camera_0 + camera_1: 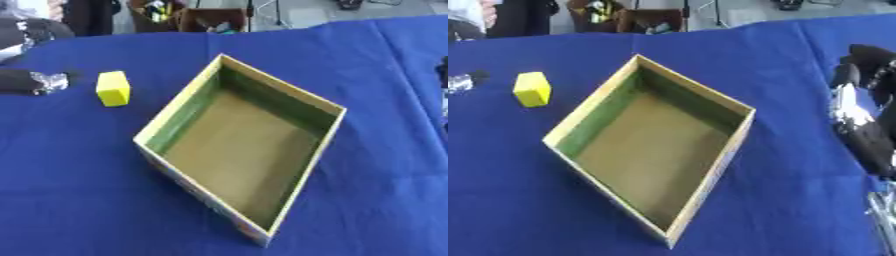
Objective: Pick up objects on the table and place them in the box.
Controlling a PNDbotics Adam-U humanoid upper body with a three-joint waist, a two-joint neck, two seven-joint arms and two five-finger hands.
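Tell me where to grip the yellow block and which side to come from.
Grip the yellow block across its two upright side faces, coming in from the left. It stands upright and alone on the blue cloth, clear of the box, so both faces are open. The left hand is probably best placed.

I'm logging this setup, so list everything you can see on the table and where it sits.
box: one, tan inside with green inner walls, open and empty, centre of the table.
block: one, yellow, on the cloth left of the box, apart from it.
tablecloth: one, blue, covering the table.
clutter: brown boxes beyond the table's far edge; contents unclear.
left robot hand: one, black and silver, at the left edge near the block, not touching it.
right robot hand: one, black and silver, at the right edge, holding nothing.
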